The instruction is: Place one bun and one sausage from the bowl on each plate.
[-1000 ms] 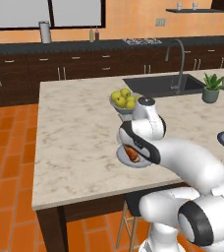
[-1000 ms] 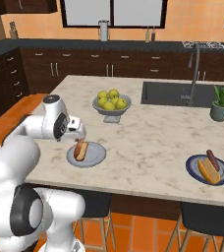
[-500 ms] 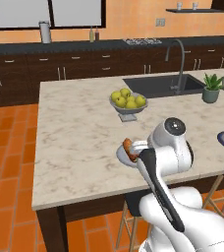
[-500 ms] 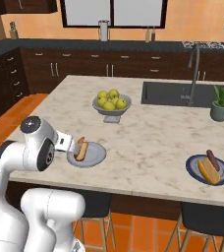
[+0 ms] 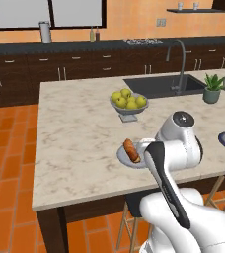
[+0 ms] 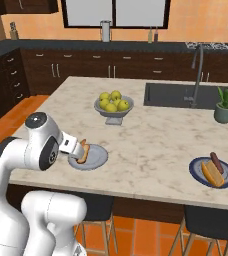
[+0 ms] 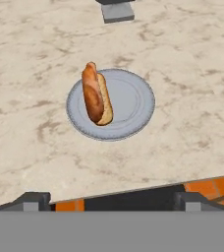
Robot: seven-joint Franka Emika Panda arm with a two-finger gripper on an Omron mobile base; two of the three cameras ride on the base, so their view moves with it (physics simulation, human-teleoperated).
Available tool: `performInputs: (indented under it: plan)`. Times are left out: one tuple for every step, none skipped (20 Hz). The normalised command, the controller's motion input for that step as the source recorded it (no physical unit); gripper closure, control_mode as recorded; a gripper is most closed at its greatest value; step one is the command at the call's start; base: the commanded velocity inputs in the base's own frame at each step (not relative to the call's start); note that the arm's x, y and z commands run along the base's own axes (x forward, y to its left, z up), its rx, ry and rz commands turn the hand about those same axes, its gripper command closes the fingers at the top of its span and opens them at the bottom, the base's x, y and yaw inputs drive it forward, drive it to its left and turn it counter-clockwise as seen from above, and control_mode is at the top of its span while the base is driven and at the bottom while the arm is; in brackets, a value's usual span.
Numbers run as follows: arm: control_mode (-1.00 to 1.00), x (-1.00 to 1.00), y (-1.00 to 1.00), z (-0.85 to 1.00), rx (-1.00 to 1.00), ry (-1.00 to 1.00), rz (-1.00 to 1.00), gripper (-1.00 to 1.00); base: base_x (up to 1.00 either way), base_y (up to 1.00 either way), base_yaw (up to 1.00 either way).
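A marble island surface (image 5: 80,118) fills an orange-tiled kitchen with dark cabinets (image 6: 76,70). Near its front edge, a bun (image 7: 104,101) and sausage (image 7: 91,93) rest together on the light grey plate (image 7: 133,106); another pair sits on the blue plate (image 6: 226,175) far right. The gripper (image 7: 109,201) hangs wide, empty.

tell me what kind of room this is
A rendered home kitchen, by the look of it: a beige marble-topped island with a dark inset sink and curved metal tap, dark wooden cabinets along an orange wall, and a grey pedestal bowl of yellow-green fruit.
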Motion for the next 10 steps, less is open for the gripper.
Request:
performInputs:
  plan:
    - [-1.0,-0.05,0.0,0.0,0.0,0.0,0.0,-1.0,0.0,0.0,0.0]
    - [-1.0,-0.21,0.0,0.0,0.0,0.0,0.0,-1.0,0.0,0.0,0.0]
    - [-1.0,-0.55,-0.01,-0.02,0.0,0.0,0.0,-1.0,0.0,0.0,0.0]
    - [1.0,0.0,0.0,0.0,0.0,0.0,0.0,-1.0,-0.49,-0.25,-0.03]
    - [1.0,0.0,0.0,0.0,0.0,0.0,0.0,-1.0,-0.23,-0.55,-0.06]
    - [1.0,0.0,0.0,0.0,0.0,0.0,0.0,-1.0,-0.06,-0.74,-0.06]
    - [1.0,0.0,0.0,0.0,0.0,0.0,0.0,-1.0,-0.15,-0.92,-0.05]
    - [1.0,0.0,0.0,0.0,0.0,0.0,0.0,-1.0,-0.22,-1.0,-0.07]
    - [1.0,0.0,0.0,0.0,0.0,0.0,0.0,-1.0,-0.21,-1.0,-0.05]
    - [1.0,0.0,0.0,0.0,0.0,0.0,0.0,-1.0,-0.16,-1.0,-0.05]
